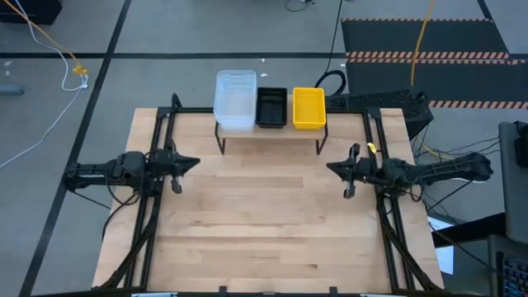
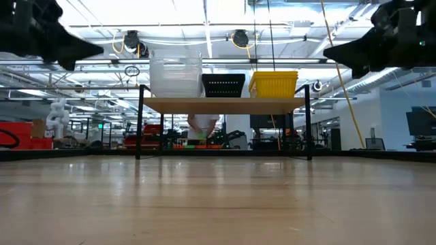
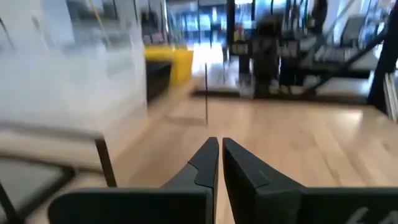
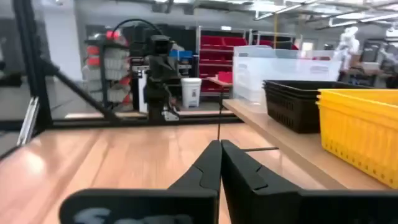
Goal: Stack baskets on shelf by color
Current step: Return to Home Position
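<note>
On the shelf [image 1: 268,132], a wood plank on thin black legs at the table's far side, stand three piles of baskets side by side: clear baskets [image 1: 235,101] on its left, black baskets [image 1: 271,107] in the middle, yellow baskets [image 1: 308,108] on its right. In the low view the clear pile [image 2: 176,76] stands tallest, next to the black [image 2: 223,85] and yellow [image 2: 274,84] piles. My left gripper [image 1: 195,162] hangs shut over the table's left side, holding nothing. My right gripper [image 1: 330,168] hangs shut over the right side, holding nothing. Both point toward the table's middle.
The wooden tabletop [image 1: 264,231] lies bare between and in front of the arms. Black frame rails [image 1: 153,214] run along its left and right sides. Cables and a black-and-orange mat [image 1: 429,49] lie on the floor beyond the far edge.
</note>
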Available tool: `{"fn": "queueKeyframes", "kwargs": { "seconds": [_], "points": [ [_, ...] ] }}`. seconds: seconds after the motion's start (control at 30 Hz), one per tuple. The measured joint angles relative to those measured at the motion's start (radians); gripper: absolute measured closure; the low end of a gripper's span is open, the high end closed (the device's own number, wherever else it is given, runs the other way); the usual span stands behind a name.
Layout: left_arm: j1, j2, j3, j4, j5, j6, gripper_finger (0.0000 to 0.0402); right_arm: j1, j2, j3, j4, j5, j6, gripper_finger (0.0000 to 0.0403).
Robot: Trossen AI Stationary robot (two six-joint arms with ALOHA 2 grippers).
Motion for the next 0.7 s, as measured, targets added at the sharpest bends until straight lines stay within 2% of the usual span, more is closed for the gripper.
{"fn": "queueKeyframes", "kwargs": {
  "seconds": [0.23,0.33,0.4,0.5,0.63,0.7],
  "points": [
    [0.000,0.000,0.000,-0.123,-0.040,-0.068,0.0397,0.016,-0.117,0.184,-0.387,-0.024,0.031,0.0402],
    [-0.001,0.000,-0.010,-0.091,-0.027,-0.066,0.0393,0.037,-0.177,0.185,-0.442,-0.024,0.035,0.0402],
    [-0.001,0.000,-0.058,0.002,-0.025,-0.059,0.0394,0.045,-0.216,0.151,-0.389,-0.024,0.001,0.0402],
    [-0.001,0.003,-0.174,0.238,0.026,-0.043,0.0398,0.047,-0.267,0.079,-0.263,-0.024,-0.054,0.0402],
    [-0.004,0.024,-0.170,0.239,0.091,-0.067,0.0392,0.046,-0.317,-0.008,-0.093,-0.062,-0.094,0.0402],
    [-0.015,0.025,-0.171,0.238,0.139,-0.066,0.0391,0.043,-0.335,-0.017,-0.098,-0.101,-0.099,0.0402]
  ]
}}
